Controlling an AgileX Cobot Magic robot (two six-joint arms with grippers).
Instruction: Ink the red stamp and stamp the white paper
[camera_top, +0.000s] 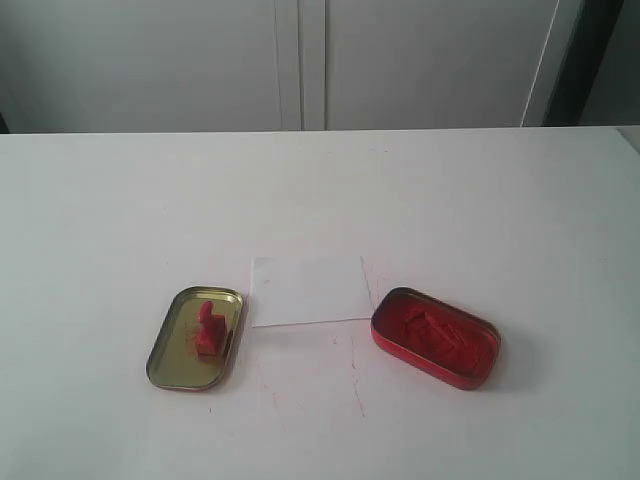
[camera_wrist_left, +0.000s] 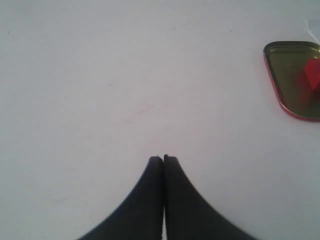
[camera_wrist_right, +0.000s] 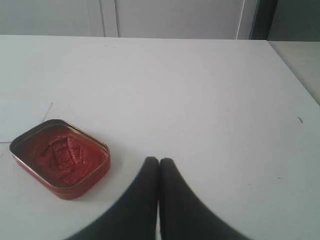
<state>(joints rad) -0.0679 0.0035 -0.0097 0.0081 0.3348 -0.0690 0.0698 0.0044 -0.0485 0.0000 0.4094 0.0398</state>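
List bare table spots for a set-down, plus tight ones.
Free: far half of the table behind the paper; near strip in front; outer flanks beyond the lid and the ink tin. Crowded: those three sit almost edge to edge.

Red stamp (camera_top: 208, 330) in gold lid (camera_top: 174, 347); white paper (camera_top: 310, 290); red tin (camera_top: 420, 363) of red ink (camera_top: 436, 334); white surface (camera_top: 100, 220); black left fingers (camera_wrist_left: 145, 205) and right fingers (camera_wrist_right: 140, 205).

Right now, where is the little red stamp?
In the exterior view, the red stamp sits inside the gold tin lid on the left side of the table, just left of the white paper.
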